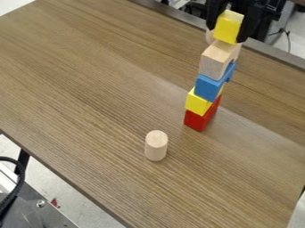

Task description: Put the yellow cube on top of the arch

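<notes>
Pinching the yellow cube [225, 29] in the claw [228, 26], one dark finger against each of two opposite sides, right above the pale wooden arch [214, 64]; cannot tell if touching it or just short. Farther below the claw, note a blue block [207, 87], a yellow block [197, 103] and a red block [193, 120], all in one tall, narrow stack on the worktop [77, 89]. Expect light, stiff wood, probably painted smooth: hard to dent, safe to squeeze firmly, but apt to slip or twist if caught near an edge. Best taken by two flat, parallel faces at mid height, keeping the underside free for landing. Lower gently, then part evenly on both sides, so as not to drag or topple anything so light.
</notes>
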Motion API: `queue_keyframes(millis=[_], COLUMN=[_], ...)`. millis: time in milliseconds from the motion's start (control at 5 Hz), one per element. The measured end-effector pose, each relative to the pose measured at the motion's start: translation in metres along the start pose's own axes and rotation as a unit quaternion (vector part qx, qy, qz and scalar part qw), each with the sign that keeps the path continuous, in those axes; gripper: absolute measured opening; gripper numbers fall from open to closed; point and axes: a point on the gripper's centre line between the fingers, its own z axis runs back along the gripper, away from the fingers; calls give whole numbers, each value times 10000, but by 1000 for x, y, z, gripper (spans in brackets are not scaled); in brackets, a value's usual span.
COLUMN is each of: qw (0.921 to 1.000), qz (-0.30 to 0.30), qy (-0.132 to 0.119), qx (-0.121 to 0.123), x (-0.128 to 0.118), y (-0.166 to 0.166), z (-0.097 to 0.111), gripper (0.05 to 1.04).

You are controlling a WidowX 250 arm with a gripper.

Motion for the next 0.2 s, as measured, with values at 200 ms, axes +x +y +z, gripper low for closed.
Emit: queue_keyframes(millis=[200], qw=[10000], qz=[11], qy=[11], qx=[-37], x=[0], y=[-1], z=[-1], gripper=[604])
